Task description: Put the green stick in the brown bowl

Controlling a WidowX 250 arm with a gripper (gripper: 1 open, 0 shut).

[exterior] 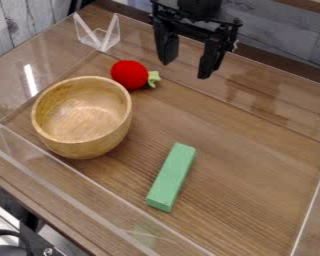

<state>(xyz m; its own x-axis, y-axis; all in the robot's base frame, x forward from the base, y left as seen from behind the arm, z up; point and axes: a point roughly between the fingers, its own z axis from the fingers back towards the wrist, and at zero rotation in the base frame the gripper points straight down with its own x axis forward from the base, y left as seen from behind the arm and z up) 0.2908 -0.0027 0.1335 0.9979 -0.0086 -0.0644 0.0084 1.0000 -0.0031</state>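
The green stick (pixel 172 177), a flat light-green block, lies on the wooden table toward the front, right of the bowl and angled a little. At the left stands the brown bowl (pixel 81 116), a round thick-walled wooden bowl with nothing inside. My gripper (pixel 190 58) hangs at the back centre, pointing down, its two black fingers spread apart and holding nothing. It is well above and behind the stick, apart from both objects.
A red strawberry-like toy (pixel 129 74) with a green leaf sits just behind the bowl, left of the gripper. Clear plastic walls (pixel 69 190) fence the table on all sides, and a clear stand (pixel 97 33) sits at the back left.
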